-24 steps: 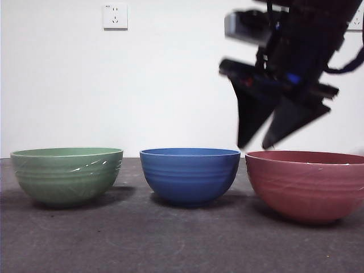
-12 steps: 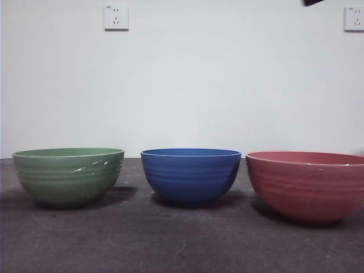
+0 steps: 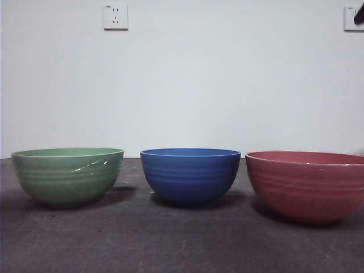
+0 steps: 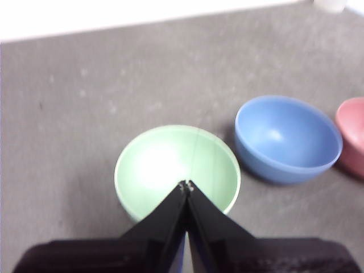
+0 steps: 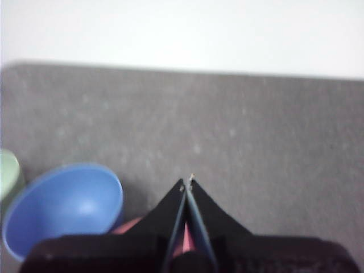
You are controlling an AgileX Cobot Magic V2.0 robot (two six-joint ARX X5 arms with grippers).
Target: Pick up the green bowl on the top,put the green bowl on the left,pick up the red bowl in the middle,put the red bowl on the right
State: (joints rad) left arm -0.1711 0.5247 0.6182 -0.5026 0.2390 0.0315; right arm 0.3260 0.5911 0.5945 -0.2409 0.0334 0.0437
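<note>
Three bowls stand apart in a row on the dark grey table. The green bowl (image 3: 67,176) (image 4: 176,170) is at the left, a blue bowl (image 3: 190,174) (image 4: 287,138) (image 5: 62,207) in the middle, and the red bowl (image 3: 306,184) (image 4: 353,133) at the right. My left gripper (image 4: 186,185) hangs shut and empty high above the green bowl. High over the red bowl, my right gripper (image 5: 187,182) is shut and empty too; only slivers of red (image 5: 128,226) show past its jaws. In the front view just a black tip (image 3: 359,16) shows at the top right corner.
A white wall with two sockets (image 3: 115,16) rises behind the table. The table's far edge (image 5: 182,71) meets that wall. A pale object (image 4: 331,4) sits at the table's edge in the left wrist view.
The arm that hung just above the red bowl's rim has risen out of the front view, leaving only a black tip at the top right corner. The bowls have not moved.
</note>
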